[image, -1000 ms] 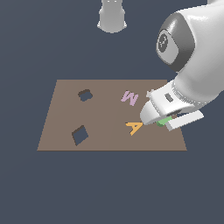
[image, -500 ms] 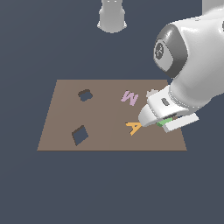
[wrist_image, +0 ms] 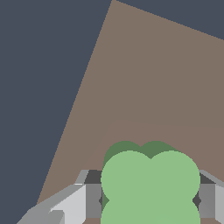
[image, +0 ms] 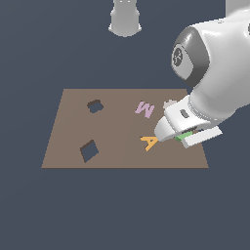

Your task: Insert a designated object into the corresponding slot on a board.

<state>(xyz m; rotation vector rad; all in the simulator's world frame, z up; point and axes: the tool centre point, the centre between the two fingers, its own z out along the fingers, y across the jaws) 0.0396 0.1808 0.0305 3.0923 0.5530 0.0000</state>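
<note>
1. Exterior view: the brown board (image: 117, 146) lies flat on the dark ground, and the white arm reaches over the end of it on the exterior view's right.
2. The gripper (image: 184, 137) hangs low at that end, and a sliver of the green lobed block (image: 181, 137) shows between its fingers.
3. Wrist view: the green lobed block (wrist_image: 150, 186) sits between the two grey fingers (wrist_image: 92, 200), one on each side and pressed against it, so the pincer is clamped on the block.
4. The lobed slot (image: 94, 105) lies near the board's far edge toward the exterior view's left, well apart from the block.
5. The diamond-shaped hole (image: 89, 150) sits nearer the front edge, on the same side.
6. An orange letter A (image: 150, 142) lies just beside the gripper, a pale pink letter M (image: 145, 108) beyond it, and a pale grey piece (image: 169, 103) shows near the arm.
</note>
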